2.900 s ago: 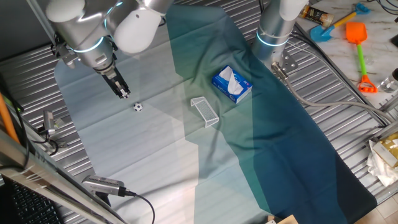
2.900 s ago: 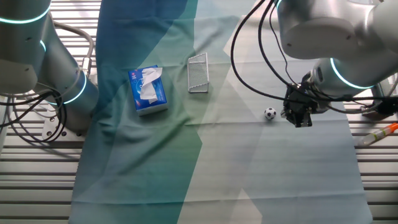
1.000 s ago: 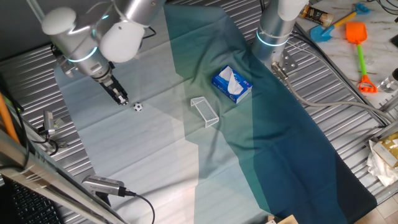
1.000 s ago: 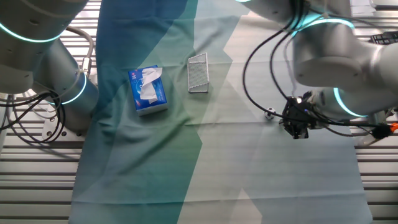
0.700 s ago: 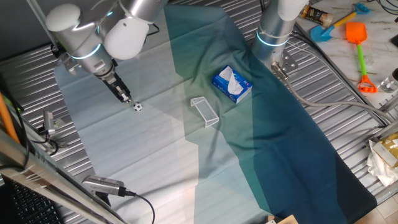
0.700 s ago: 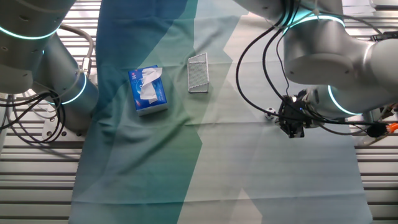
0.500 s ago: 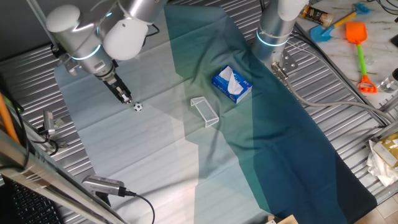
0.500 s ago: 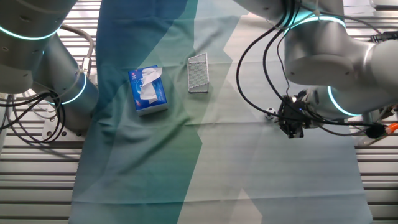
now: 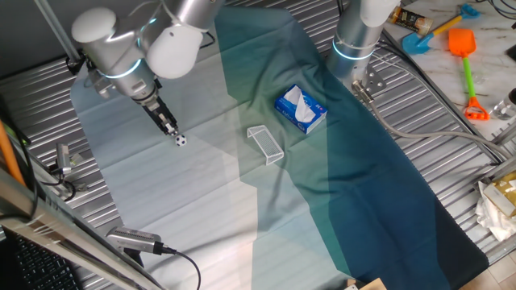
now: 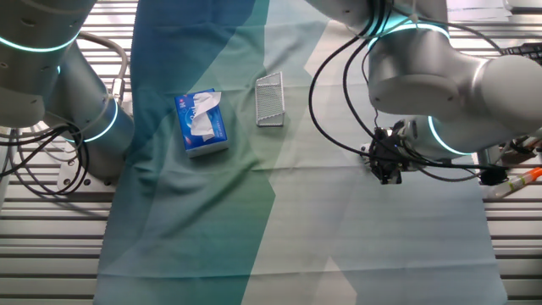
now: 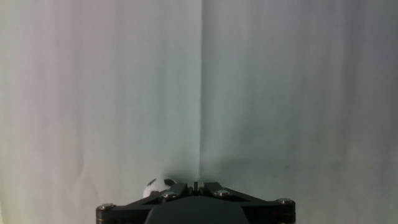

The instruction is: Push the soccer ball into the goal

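Black and closed with nothing held, the gripper (image 9: 172,131) sits just left of the soccer ball (image 9: 181,140) on the pale cloth (image 9: 161,193), well apart from the goal (image 9: 265,144) to its right, so an off-centre nudge could send the ball rolling wide.
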`<action>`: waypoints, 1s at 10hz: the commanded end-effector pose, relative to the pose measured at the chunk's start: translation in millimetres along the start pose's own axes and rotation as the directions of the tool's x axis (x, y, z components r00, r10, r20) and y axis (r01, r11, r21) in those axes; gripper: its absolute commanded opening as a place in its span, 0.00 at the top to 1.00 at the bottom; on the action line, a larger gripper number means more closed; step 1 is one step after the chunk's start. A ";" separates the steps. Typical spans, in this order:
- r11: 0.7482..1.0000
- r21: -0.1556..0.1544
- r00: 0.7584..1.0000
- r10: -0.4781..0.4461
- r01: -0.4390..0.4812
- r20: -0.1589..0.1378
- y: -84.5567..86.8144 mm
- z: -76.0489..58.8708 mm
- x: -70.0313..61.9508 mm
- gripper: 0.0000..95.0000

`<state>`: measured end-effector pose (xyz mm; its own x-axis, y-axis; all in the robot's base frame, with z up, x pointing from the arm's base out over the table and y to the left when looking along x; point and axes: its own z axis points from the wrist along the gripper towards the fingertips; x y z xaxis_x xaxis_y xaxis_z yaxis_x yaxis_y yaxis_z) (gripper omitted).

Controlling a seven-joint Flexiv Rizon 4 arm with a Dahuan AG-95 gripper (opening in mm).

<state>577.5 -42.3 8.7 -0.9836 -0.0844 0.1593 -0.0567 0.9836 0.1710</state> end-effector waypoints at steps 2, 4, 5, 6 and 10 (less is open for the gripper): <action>1.000 0.002 1.000 0.010 -0.010 0.007 7.9 0.2 4.5 1.00; 1.000 0.003 1.000 0.021 -0.021 0.007 14.5 -1.2 6.1 1.00; 1.000 0.004 1.000 0.026 -0.027 0.008 18.2 -0.5 7.2 1.00; 0.999 0.003 0.999 0.032 -0.032 0.011 20.9 0.8 8.1 1.00; 0.998 0.006 0.998 0.063 -0.063 0.024 39.5 6.9 13.5 1.00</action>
<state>559.2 -1.9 11.4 -0.9892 -0.0165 0.1454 0.0061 0.9882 0.1532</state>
